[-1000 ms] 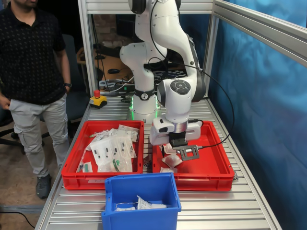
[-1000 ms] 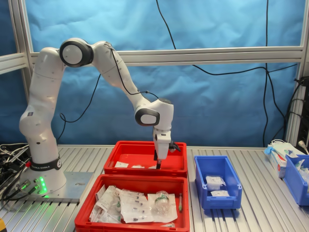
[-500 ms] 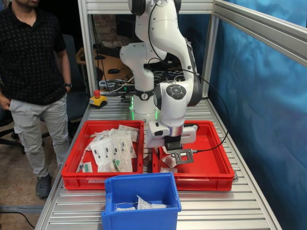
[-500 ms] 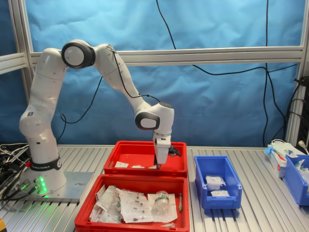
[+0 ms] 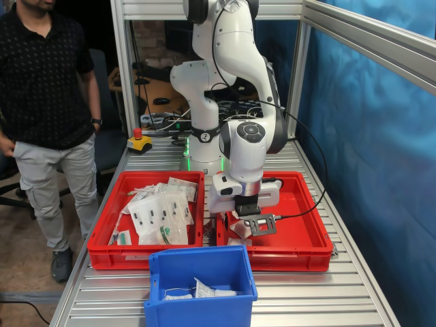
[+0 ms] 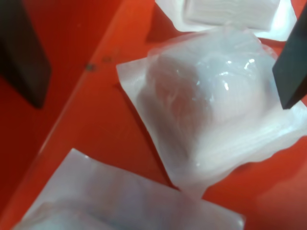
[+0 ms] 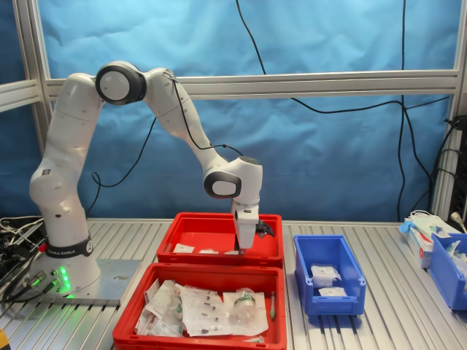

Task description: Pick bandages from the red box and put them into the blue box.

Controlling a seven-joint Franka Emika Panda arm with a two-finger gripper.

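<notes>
The red box point(image 5: 300, 235) lies on the first exterior view's right, and it is the far tray point(image 7: 211, 230) in the second exterior view. My gripper point(image 5: 237, 228) hangs low inside it near its corner and stands open. In the wrist view a wrapped white bandage point(image 6: 211, 105) lies on the red floor between the two dark fingers point(image 6: 24, 62), neither of them touching it. Two more bandages point(image 6: 230, 14) lie beside it. The blue box point(image 5: 201, 279) sits in front of the trays and holds a few white packs point(image 7: 325, 275).
A twin red tray point(image 5: 146, 218) heaped with clear flat packets lies beside the red box. A person point(image 5: 48, 102) stands by the table at the first exterior view's left. A second blue bin point(image 7: 449, 266) and a white carton point(image 7: 423, 233) sit at the second exterior view's right.
The arm has barely moved. The gripper has stayed open.
</notes>
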